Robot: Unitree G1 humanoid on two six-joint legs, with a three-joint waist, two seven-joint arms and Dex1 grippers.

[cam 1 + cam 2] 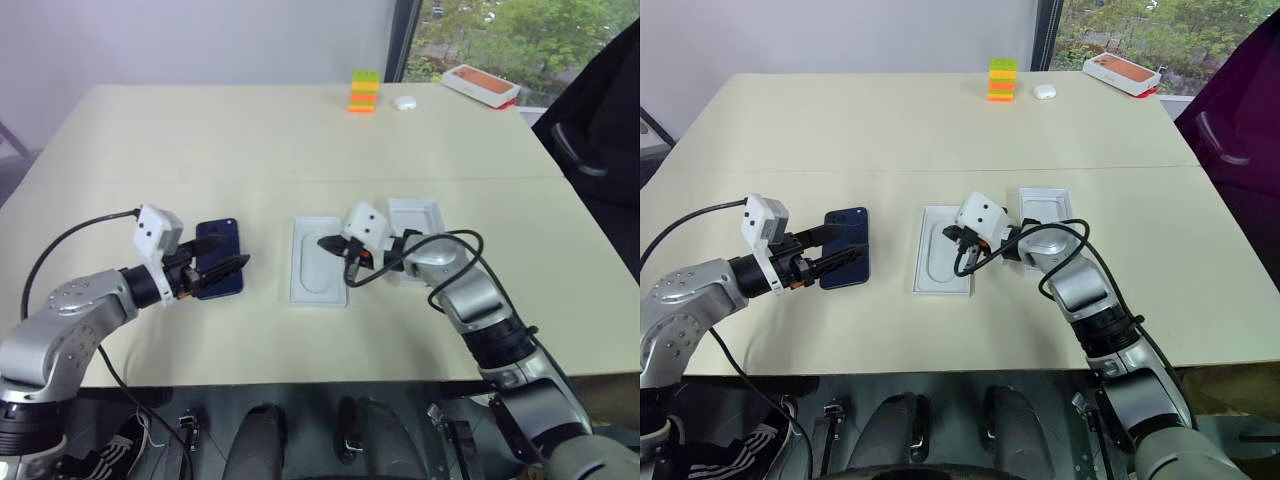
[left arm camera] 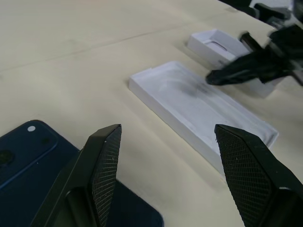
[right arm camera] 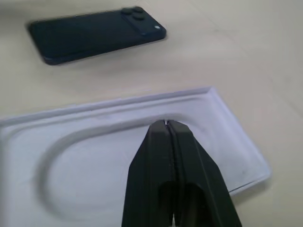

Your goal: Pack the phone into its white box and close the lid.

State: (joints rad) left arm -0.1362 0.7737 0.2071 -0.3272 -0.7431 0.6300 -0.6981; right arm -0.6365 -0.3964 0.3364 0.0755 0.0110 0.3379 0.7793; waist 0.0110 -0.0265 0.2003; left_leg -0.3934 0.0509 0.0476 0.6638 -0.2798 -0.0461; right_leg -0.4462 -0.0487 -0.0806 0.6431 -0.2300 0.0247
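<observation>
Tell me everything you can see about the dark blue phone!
The phone is a glossy, dark navy slab with rounded corners. It lies flat on the beige table, back up, with a small camera cluster at one corner. The left gripper hovers over it with jaws open, not holding it. The white insert lies apart from it.

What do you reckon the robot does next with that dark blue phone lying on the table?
Probably it closes the open left gripper on the glossy navy-blue phone. That phone lies flat on the beige table, outside any box, with the black fingers right over its near end. The shut right gripper hovers over the white insert tray with the oval recess.
</observation>
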